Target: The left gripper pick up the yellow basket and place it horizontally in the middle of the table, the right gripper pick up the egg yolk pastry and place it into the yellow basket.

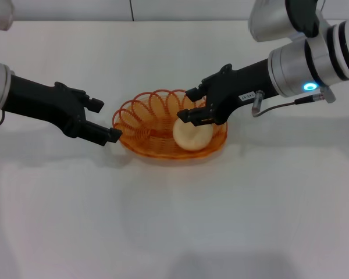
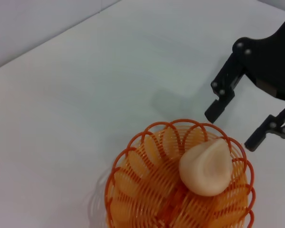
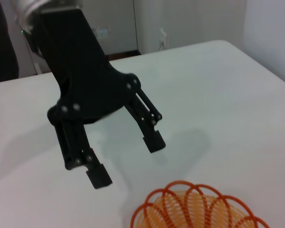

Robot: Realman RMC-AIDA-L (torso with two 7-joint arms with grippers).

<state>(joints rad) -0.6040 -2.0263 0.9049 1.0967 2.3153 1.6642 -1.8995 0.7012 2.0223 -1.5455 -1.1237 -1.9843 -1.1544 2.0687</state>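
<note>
In the head view, the orange basket point(image 1: 170, 127) stands on the white table point(image 1: 174, 215), about in the middle. The egg yolk pastry point(image 1: 192, 134) lies inside it, toward the basket's right side. The right gripper point(image 1: 189, 104) hangs just above the pastry and the basket's right rim; its two fingers are only a little apart and hold nothing. The left gripper point(image 1: 104, 120) is just beside the left rim of the basket, low over the table. Its fingers are spread wide, and nothing is between them; the lower fingertip is very near the rim, but I cannot tell if it touches.

In the left wrist view, the basket point(image 2: 147, 190) is seen from above with the pastry point(image 2: 206, 166) resting on its wire floor, close to one side of the rim. The right gripper point(image 2: 232, 128) shows beyond the basket, its fingers apart and empty.

In the right wrist view, the left gripper point(image 3: 128, 160) hangs over the table point(image 3: 218, 95) with both fingers wide apart, holding nothing. Part of the basket rim point(image 3: 194, 209) shows near it, not touching the fingers.
</note>
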